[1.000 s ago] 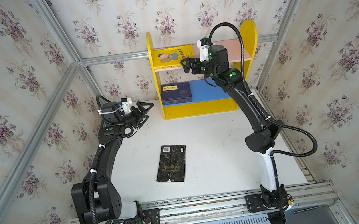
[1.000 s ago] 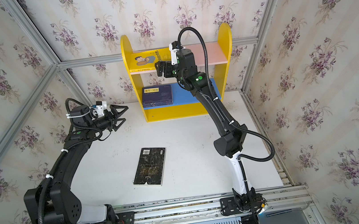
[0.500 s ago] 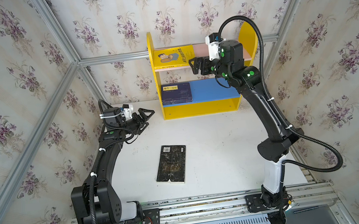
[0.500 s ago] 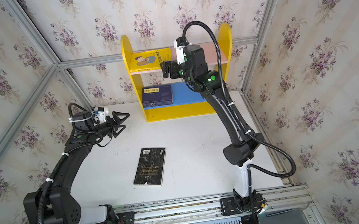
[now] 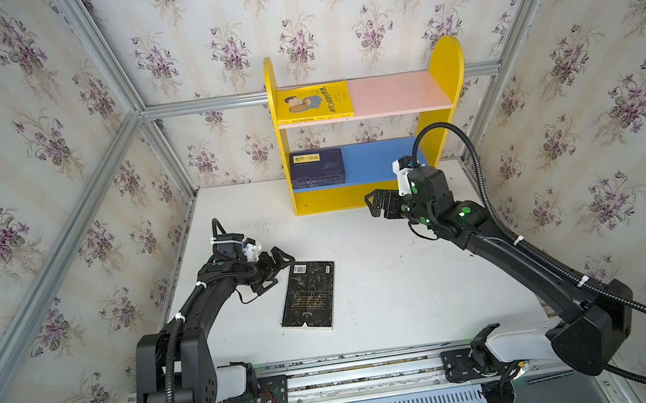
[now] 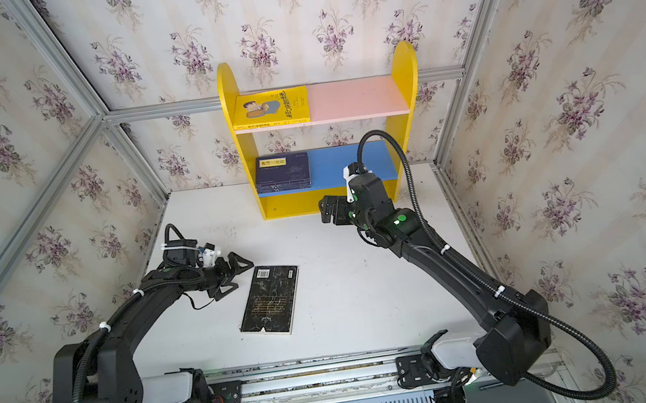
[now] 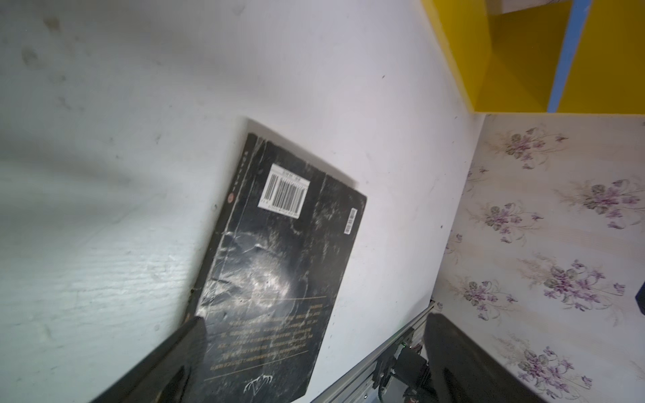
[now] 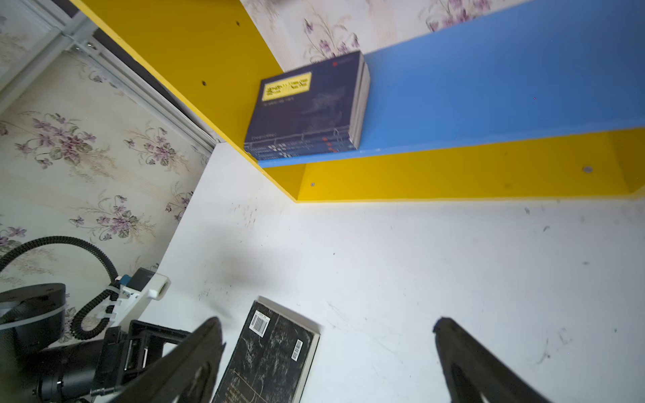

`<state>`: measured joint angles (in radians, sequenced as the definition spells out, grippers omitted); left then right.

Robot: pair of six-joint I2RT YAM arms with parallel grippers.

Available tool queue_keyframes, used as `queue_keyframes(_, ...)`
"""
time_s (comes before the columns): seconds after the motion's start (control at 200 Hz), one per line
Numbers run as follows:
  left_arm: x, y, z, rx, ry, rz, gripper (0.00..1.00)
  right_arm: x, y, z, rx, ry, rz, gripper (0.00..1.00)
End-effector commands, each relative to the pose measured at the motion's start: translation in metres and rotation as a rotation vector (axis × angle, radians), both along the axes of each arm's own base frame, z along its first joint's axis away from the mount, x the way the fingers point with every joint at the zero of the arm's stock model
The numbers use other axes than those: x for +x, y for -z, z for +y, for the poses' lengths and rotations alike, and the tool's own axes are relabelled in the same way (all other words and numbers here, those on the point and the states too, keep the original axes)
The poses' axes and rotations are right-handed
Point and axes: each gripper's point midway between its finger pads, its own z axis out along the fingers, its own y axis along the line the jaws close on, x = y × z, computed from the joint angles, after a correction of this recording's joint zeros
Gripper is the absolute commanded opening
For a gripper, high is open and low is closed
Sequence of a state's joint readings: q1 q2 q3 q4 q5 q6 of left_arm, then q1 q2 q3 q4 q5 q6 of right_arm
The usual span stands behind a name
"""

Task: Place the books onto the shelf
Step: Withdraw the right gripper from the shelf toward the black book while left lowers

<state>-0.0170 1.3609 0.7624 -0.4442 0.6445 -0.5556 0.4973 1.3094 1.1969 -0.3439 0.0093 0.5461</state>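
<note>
Left wrist: black book (image 7: 279, 265) lies flat on the white desk (image 7: 104, 174), barcode side up, cover scuffed. Left fingers (image 7: 164, 366) are spread wide, released, gripping nothing. One tip sits at the book's spine edge, contact can't tell. A corner of the shelf (image 7: 488, 52) shows beyond the book, with floral wall (image 7: 558, 244) and base rail (image 7: 384, 359) to the side.

Right wrist: right fingers (image 8: 467, 359) are released, wide apart and empty over bare desk. Navy stack (image 8: 307, 108) lies flat at one end of the blue board (image 8: 488, 87), against the yellow side panel. The black book is partly in frame, with the left arm's wrist camera (image 8: 143, 289) near it.

Both top views: yellow book (image 5: 313, 102) lies flat on the left part of the pink board (image 5: 400, 92), navy stack on the left part of the blue board. Black book is mid-desk, slightly tilted, well apart from the shelf. Left fingers are just beside its far left corner. Right fingers hang in front of the shelf's yellow base. The right arm's cable (image 5: 451, 132) crosses the shelf's right side panel, and its wrist covers the blue board's right end.
</note>
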Motion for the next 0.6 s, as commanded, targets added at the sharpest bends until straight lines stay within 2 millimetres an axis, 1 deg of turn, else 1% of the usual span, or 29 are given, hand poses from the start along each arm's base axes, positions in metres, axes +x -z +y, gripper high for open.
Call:
queue_keyframes(0.0, -0.015, 0.023, 0.0, 0.071, 0.053, 0.047, 0.99, -0.002, 0.021, 0.01, 0.079, 0.014, 0.064, 0.94)
queue_keyframes(0.075, -0.025, 0.036, -0.002, 0.104, 0.079, 0.084, 0.99, -0.01, 0.052, 0.025, 0.093, -0.036, 0.158, 0.94)
queue_keyframes(0.105, -0.028, 0.041, -0.002, 0.114, 0.086, 0.097, 0.99, -0.012, 0.064, 0.028, 0.088, -0.046, 0.188, 0.95)
queue_keyframes(0.11, -0.029, 0.042, -0.002, 0.116, 0.087, 0.1, 0.99, -0.016, 0.065, 0.035, 0.085, -0.066, 0.192, 0.95)
queue_keyframes(0.12, -0.03, 0.043, -0.002, 0.12, 0.088, 0.103, 0.99, -0.02, 0.069, 0.041, 0.08, -0.087, 0.201, 0.95)
queue_keyframes(0.165, -0.034, 0.048, -0.001, 0.134, 0.092, 0.115, 0.99, -0.027, 0.083, 0.052, 0.059, -0.125, 0.231, 0.95)
queue_keyframes(0.265, -0.04, 0.055, 0.001, 0.154, 0.099, 0.13, 0.99, -0.038, 0.109, 0.072, 0.032, -0.2, 0.288, 0.94)
queue_keyframes(0.36, -0.041, 0.058, 0.001, 0.156, 0.098, 0.143, 0.99, -0.046, 0.128, 0.091, 0.02, -0.271, 0.338, 0.91)
queue_keyframes(0.485, -0.041, 0.061, -0.005, 0.14, 0.115, 0.162, 0.98, -0.049, 0.15, 0.103, -0.003, -0.329, 0.42, 0.89)
queue_keyframes(0.56, -0.041, 0.064, -0.012, 0.127, 0.139, 0.176, 0.98, -0.053, 0.168, 0.104, -0.053, -0.348, 0.482, 0.84)
queue_keyframes(0.595, -0.042, 0.064, -0.015, 0.121, 0.152, 0.182, 0.98, -0.054, 0.173, 0.105, -0.061, -0.361, 0.503, 0.81)
